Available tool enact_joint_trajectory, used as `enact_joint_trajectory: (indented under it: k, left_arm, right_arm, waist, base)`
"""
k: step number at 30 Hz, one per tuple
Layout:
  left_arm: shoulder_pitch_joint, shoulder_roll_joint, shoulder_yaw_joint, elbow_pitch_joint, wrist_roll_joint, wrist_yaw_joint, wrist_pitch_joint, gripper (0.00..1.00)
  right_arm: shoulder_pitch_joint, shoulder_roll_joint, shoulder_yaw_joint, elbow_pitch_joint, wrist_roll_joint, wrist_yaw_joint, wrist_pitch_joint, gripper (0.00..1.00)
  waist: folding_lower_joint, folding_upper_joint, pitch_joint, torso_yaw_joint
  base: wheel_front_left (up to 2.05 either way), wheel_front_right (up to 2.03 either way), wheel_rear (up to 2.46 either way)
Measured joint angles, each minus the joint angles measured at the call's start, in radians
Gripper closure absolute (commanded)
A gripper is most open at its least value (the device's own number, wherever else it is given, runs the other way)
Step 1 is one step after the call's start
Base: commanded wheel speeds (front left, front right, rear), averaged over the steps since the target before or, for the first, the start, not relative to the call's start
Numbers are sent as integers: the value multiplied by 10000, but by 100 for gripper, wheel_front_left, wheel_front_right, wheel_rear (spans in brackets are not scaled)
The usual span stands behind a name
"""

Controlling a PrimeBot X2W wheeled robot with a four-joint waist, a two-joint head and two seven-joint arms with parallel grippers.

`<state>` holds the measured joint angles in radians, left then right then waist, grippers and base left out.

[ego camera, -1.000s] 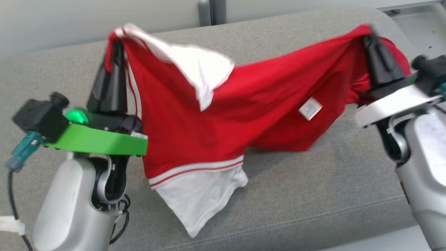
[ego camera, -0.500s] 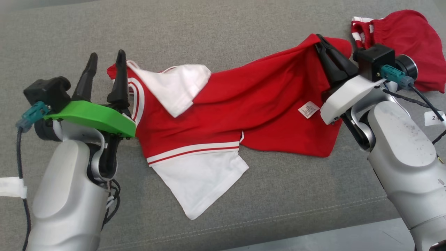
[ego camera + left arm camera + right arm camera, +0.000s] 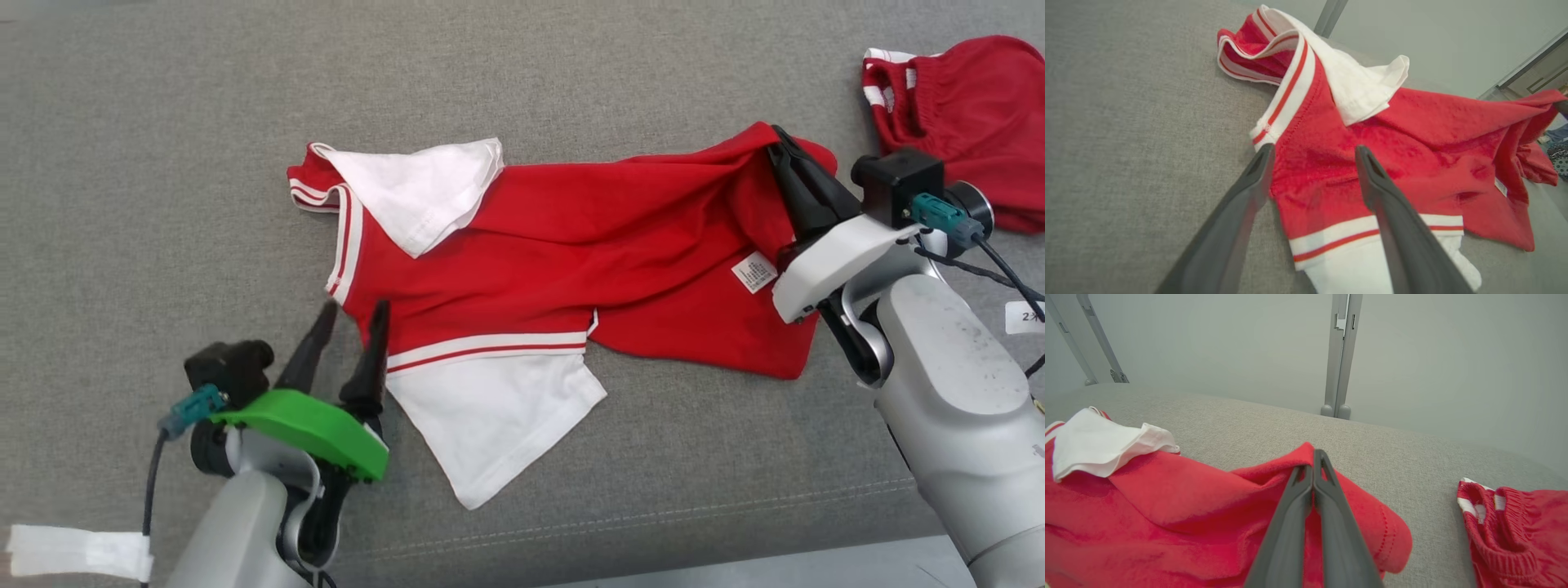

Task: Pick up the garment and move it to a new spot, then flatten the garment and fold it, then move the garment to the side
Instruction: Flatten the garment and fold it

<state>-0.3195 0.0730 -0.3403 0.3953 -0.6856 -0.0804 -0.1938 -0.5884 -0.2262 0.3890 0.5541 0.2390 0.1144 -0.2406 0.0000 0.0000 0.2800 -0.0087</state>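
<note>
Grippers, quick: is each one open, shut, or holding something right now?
Left gripper: open, holding nothing.
Right gripper: shut on a red edge of the red and white shirt.

The shirt [image 3: 620, 245] is soft, matt knit cloth: red with a faintly fuzzy nap in the body, white and thinner in the sleeves, and ribbed at the striped trim. A papery white label [image 3: 754, 272] lies on its right part. Under the shirt, the sofa [image 3: 163, 163] is grey cloth of coarse, rough weave. Right of the shirt, the shorts [image 3: 971, 106] are like red cloth, ribbed at the waistband. At the shirt's lower left, the left hand [image 3: 356, 310] has 2 fingers [image 3: 369, 359] of dark, smooth, matt plastic and a glossy green plastic cover [image 3: 302, 416].
</note>
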Motion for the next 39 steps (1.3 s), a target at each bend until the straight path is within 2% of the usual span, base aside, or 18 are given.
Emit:
enact_joint_trajectory:
  k: [12, 27, 30, 31, 32, 33, 35, 37, 39]
  left_arm:
    - [2065, -115, -1429, -207, -418, -174, 1064, 0]
    - [2565, -104, -1894, -477, -489, -56, 2036, 0]
    - [2583, -102, -1944, -545, -518, 15, 2201, 14]
    - [2583, -104, -1952, -554, -570, 15, 2217, 31]
    - [2583, -104, -1960, -564, -594, 17, 2276, 36]
    - [2583, -104, -1977, -571, -594, 27, 2299, 51]
    - [2582, -105, -2036, -571, -594, 27, 2403, 69]
    - [2582, -105, -2096, -587, -594, 27, 2428, 100]
    - [2584, -128, -2082, -702, -596, 27, 2368, 100]
  right_arm:
    - [699, 286, -293, 117, 178, 0, -69, 100]
    - [705, 458, -410, -410, 176, 0, -86, 100]
    - [718, 433, -499, -481, 174, 2, -86, 100]
    - [721, 435, -520, -510, 174, 2, -86, 100]
    - [729, 437, -535, -529, 173, 2, -86, 100]
    - [748, 437, -546, -552, 173, 2, -86, 100]
    - [795, 441, -554, -585, 169, 2, -94, 100]
    - [825, 451, -556, -614, 163, 19, -96, 100]
    - [844, 454, -570, -635, 163, 31, -96, 100]
  waist:
    - [0, 0, -737, 356]
    - [0, 0, -875, -32]
    - [0, 0, -843, -80]
    - [0, 0, -828, -91]
    - [0, 0, -819, -99]
    - [0, 0, -812, -104]
    - [0, 0, -799, -110]
    - [0, 0, -787, -112]
    - [0, 0, -780, -110]
  base:
    - [0, 0, 0]
    - [0, 0, 0]
    - [0, 0, 0]
    - [0, 0, 0]
    - [0, 0, 0]
    - [0, 0, 0]
    - [0, 0, 0]
    - [0, 0, 0]
    - [0, 0, 0]
